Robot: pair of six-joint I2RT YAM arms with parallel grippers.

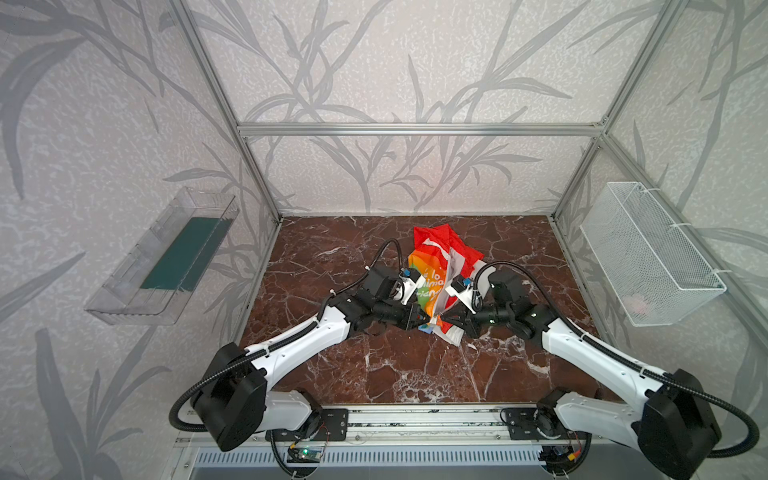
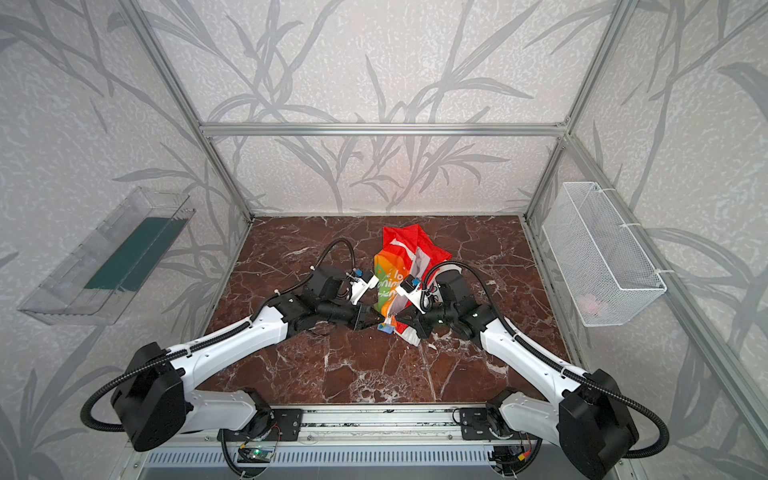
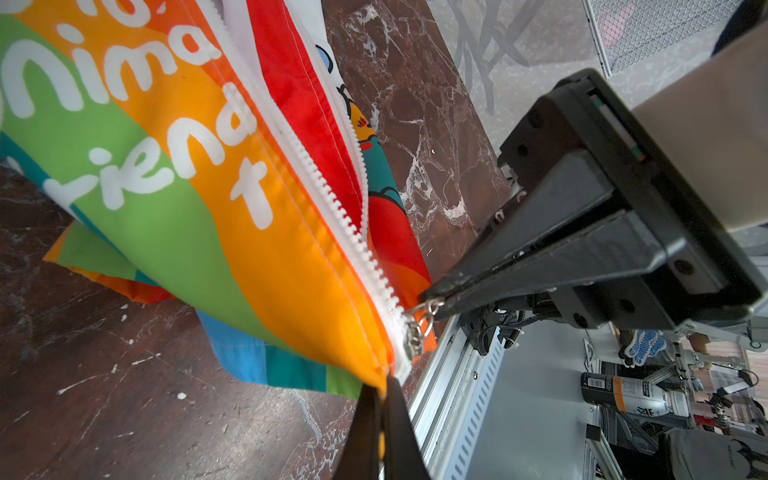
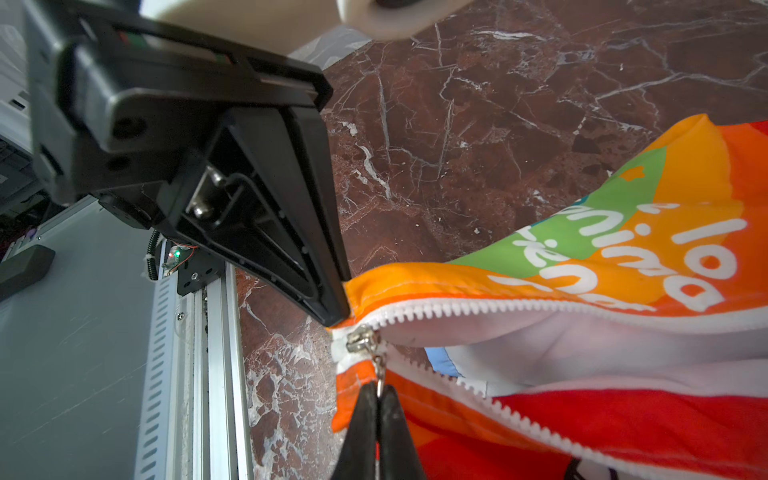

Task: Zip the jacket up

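Observation:
The rainbow-striped jacket (image 1: 432,270) (image 2: 395,270) hangs bunched between both grippers above the marble table, red hood at the back. Its white zipper (image 3: 316,174) (image 4: 540,309) gapes open, showing white lining. The metal slider (image 3: 411,340) (image 4: 361,338) sits at the bottom end. My left gripper (image 3: 384,386) (image 1: 420,322) (image 2: 376,320) is shut on the orange bottom hem beside the slider. My right gripper (image 4: 379,388) (image 1: 443,321) (image 2: 400,321) is shut on the slider's pull tab. The two grippers' tips almost touch.
A clear plastic bin (image 1: 166,257) hangs on the left wall and a white wire basket (image 1: 652,257) on the right wall. The aluminium rail (image 1: 415,419) carrying both arm bases runs along the table's front edge. Brown marble table (image 1: 374,365) lies below the jacket.

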